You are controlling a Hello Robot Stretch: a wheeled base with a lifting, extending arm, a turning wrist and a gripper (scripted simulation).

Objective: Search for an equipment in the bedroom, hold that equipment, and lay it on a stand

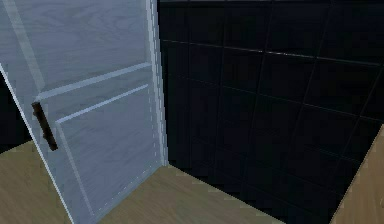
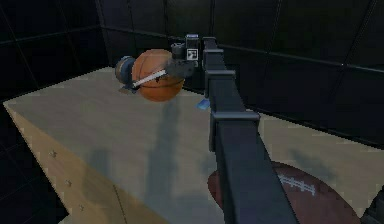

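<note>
The basketball (image 2: 156, 62) is at the far edge of the wooden surface (image 2: 90, 130), and the hand (image 2: 140, 78) is right at it, thin fingers crossing the ball's front. The arm (image 2: 240, 150) reaches across the surface to that far edge, so the ball lies straight out along the arm's line. A ball has no long axis to match.

I cannot tell whether the ball hangs from the hand or rests on the surface, nor how the fingers are set. A brown football (image 2: 312, 190) lies on the surface's near part, half hidden by the arm. A blue speck (image 2: 203, 104) on the surface beside the arm is too small to name.
</note>
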